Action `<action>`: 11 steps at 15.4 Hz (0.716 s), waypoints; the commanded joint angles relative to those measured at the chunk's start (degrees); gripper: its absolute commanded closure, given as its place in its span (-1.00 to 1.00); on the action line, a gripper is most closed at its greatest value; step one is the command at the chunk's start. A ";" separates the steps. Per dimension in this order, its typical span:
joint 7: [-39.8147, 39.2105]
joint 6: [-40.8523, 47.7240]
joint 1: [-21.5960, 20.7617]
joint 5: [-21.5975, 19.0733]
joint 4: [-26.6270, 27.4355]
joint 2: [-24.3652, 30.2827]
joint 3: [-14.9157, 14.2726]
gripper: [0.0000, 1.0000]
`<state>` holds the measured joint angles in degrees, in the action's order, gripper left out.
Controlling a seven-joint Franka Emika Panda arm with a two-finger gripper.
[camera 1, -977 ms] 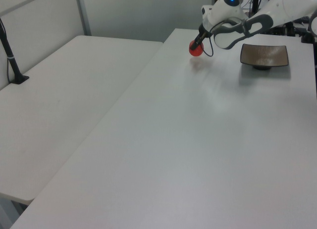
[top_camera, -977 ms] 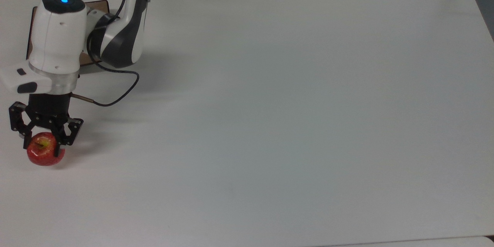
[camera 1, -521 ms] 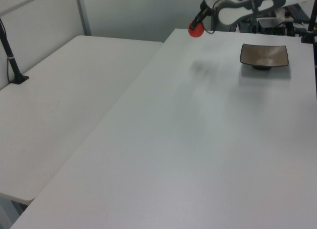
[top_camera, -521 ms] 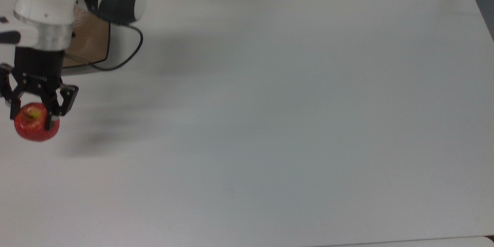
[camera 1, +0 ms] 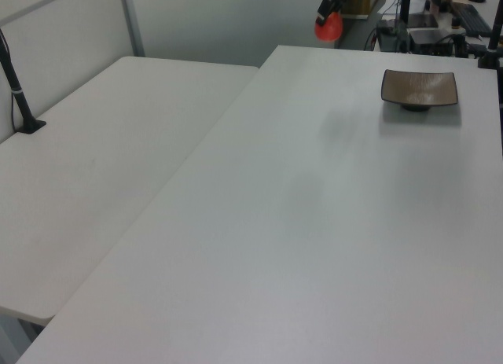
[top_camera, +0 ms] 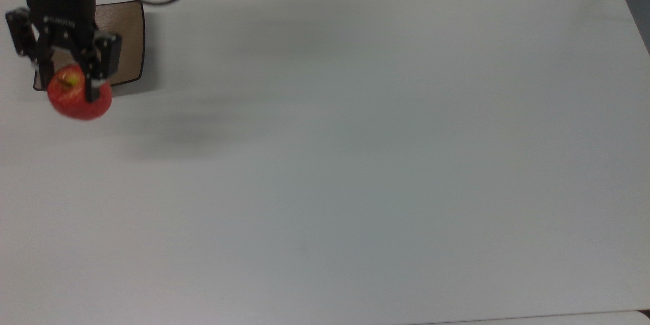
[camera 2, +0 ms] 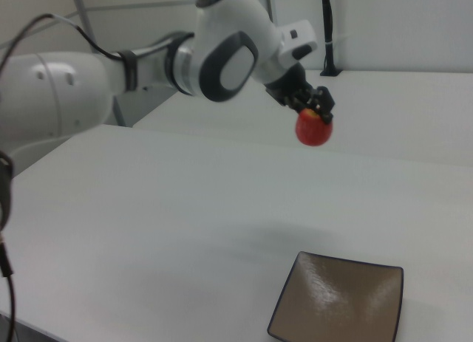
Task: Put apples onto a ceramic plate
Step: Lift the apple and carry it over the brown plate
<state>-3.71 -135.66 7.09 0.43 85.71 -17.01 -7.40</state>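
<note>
Gripper [top_camera: 68, 81] was clamped on the apple [top_camera: 79, 97], fingers down either side of the stem dimple, fruit hanging below them. Apple was in the air, well above the table [top_camera: 355, 162]; its soft shadow sat on the bare top off toward the top view's right. In the right view the gripper [camera 2: 316, 113] held the apple [camera 2: 313, 130] high, pointing down and toward the right view's right.

Key relation: the ceramic plate [top_camera: 127, 40] lay just past the gripper toward the top view's upper right, and the apple overlapped the plate's lower-left corner in the top view. The right view showed the plate [camera 2: 340, 301] empty, lower and nearer the camera than the apple. In the left view the apple [camera 1: 328, 26] was up and to the left view's left of the plate [camera 1: 419, 87]. So, by my read, the apple was not over the plate's centre; a short sideways carry then a descent looked needed.

Arm [camera 2: 148, 69] reached in from the right view's left, roughly level, wrist bent down.
</note>
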 commanded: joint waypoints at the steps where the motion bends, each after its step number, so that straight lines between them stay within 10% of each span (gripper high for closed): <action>1: -6.19 6.62 -0.50 -5.60 8.84 10.31 -0.15 0.31; 7: -36.30 12.25 6.34 -19.13 20.09 18.85 -0.68 0.23; 11: -51.10 12.01 11.79 -20.56 25.19 18.77 -0.77 0.23</action>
<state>-47.24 -123.14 16.62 -18.90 105.94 0.28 -8.33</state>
